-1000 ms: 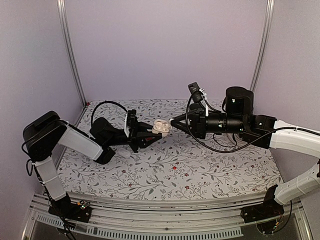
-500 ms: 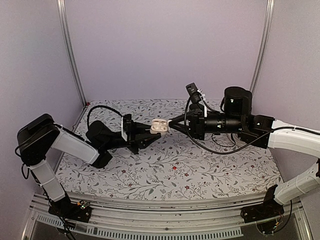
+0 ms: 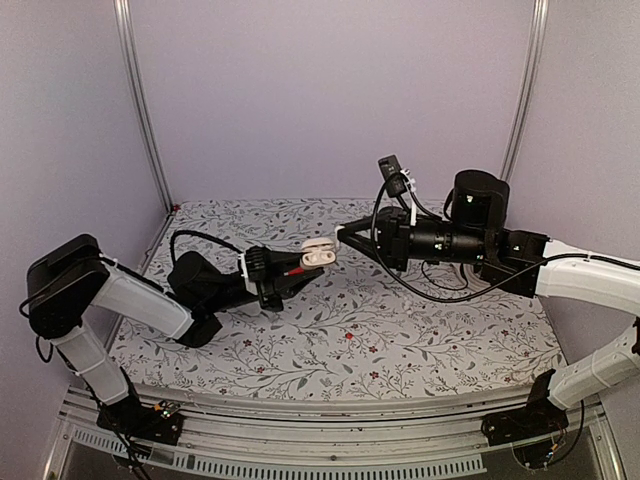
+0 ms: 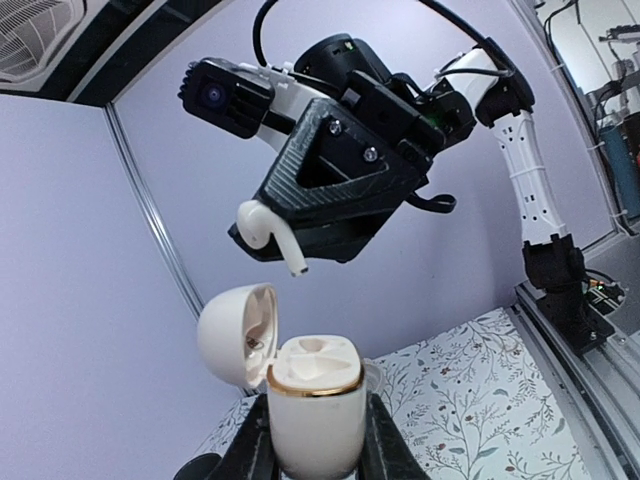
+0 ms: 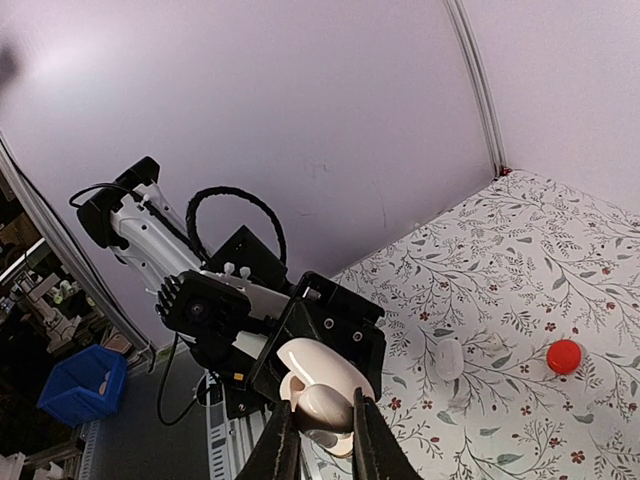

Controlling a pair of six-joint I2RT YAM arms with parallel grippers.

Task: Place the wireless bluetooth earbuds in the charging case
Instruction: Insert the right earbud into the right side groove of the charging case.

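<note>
My left gripper point(image 4: 312, 455) is shut on the cream-white charging case point(image 4: 312, 405) and holds it upright in the air with its lid point(image 4: 232, 335) swung open to the left. The case's top hollows look empty. My right gripper point(image 5: 322, 425) is shut on a white earbud point(image 5: 326, 405), which hangs a little above the open case, stem pointing down, in the left wrist view point(image 4: 266, 226). In the top view the case point(image 3: 317, 256) and the right gripper point(image 3: 342, 233) meet over the table's middle. A white rounded object lies on the table.
A small red round disc point(image 5: 564, 355) lies on the flowered tablecloth point(image 3: 400, 330) near the white rounded object. Purple walls close the back and sides. A blue bin point(image 5: 82, 392) stands outside the cell.
My right gripper with the earbud has lifted slightly up from the case. My left gripper has turned a little, still holding the case.
</note>
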